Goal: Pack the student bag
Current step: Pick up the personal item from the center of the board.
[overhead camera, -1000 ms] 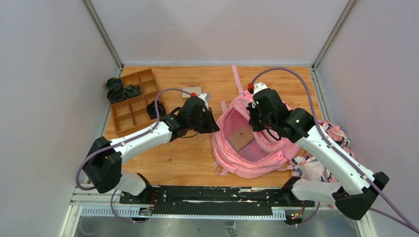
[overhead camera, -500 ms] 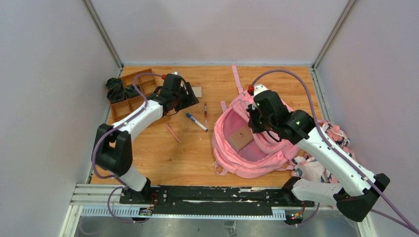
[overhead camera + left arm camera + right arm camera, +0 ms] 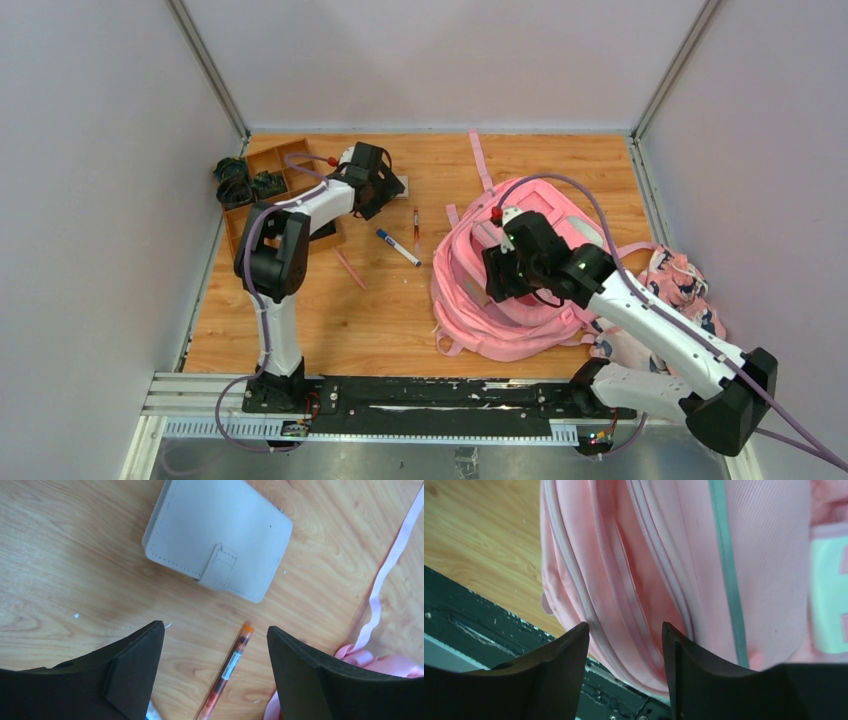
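On the top camera, the student bag [image 3: 520, 325] lies on the right half of the bench [image 3: 380, 320], its long axis running from the near edge toward the far wall, with straps trailing at the far end. My right end effector [image 3: 500, 278] hangs directly over its middle, so that arm is the nearer one. My left end effector [image 3: 378, 188] is well apart to the bag's left, above a grey wallet [image 3: 402, 184] beside the brown tray [image 3: 268, 160].

On the left wrist camera, the jaws stand released with nothing between them. The wallet [image 3: 217, 562] is just ahead and a red pen [image 3: 227, 667] lies nearer.

On the right wrist camera, the jaws are parted too and grip nothing. The bag [image 3: 764, 555] fills the frame with pink fabric, zipper seams and a grey strip.

I judge the wallet must travel rightward to the bag
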`<state>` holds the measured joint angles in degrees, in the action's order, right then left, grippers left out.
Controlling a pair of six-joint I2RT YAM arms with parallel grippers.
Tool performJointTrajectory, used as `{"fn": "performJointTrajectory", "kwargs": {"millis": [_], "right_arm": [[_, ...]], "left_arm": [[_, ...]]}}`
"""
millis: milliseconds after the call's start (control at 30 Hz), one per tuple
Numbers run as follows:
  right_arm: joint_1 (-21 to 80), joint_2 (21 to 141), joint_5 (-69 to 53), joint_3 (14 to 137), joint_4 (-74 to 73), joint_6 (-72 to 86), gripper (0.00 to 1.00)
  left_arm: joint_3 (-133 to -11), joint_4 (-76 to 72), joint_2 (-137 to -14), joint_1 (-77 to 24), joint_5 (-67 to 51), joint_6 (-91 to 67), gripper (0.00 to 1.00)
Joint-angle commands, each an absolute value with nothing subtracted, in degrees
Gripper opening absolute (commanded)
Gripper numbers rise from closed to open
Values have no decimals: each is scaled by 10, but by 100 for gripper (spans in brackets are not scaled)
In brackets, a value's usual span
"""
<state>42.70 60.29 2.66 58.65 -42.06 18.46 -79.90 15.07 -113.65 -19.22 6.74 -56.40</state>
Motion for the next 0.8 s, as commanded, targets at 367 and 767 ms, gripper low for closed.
{"fn": "performJointTrajectory", "kwargs": {"millis": [367,767], "right_arm": [[417,669,42,626,-456,141,65],[416,693,42,640,-454,139,64]], "left_arm": [[-836,80,-1208,-186,125,-747,74],[-822,119,-1238,-187,185,-867,28]]}}
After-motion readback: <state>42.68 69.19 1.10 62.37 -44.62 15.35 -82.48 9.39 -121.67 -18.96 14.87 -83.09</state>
